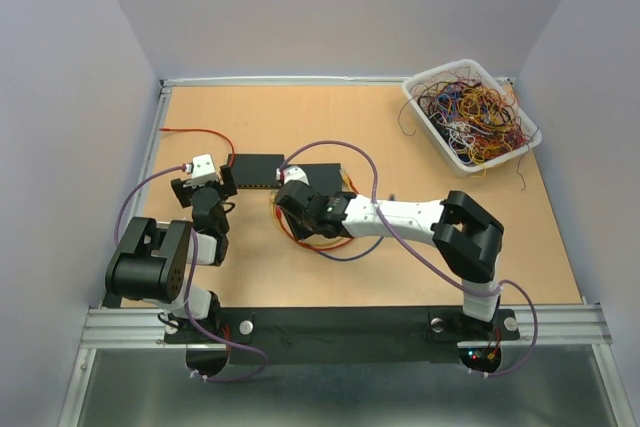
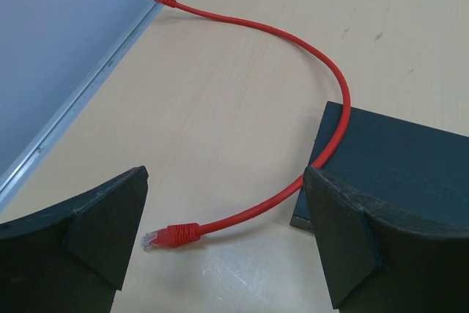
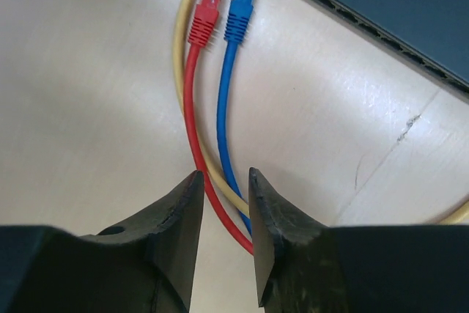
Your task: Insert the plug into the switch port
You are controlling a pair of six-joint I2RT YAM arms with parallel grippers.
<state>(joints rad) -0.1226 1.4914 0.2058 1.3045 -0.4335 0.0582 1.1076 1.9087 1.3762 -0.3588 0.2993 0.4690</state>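
Left tool (image 2: 223, 181) spread wide, empty; right tool (image 3: 226, 174) parted narrowly above red cable (image 3: 192, 108) and blue cable (image 3: 223, 108), pinching neither.

switch (image 3: 381, 12) blocking ahead, cables (image 3: 222, 100) strewn before it, open tabletop (image 1: 490, 162) rightward

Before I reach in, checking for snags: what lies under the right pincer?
A red cable, a blue cable and a yellow cable run along the table beneath the narrowly parted right pincer. Their near stretches are hidden behind its fingers.
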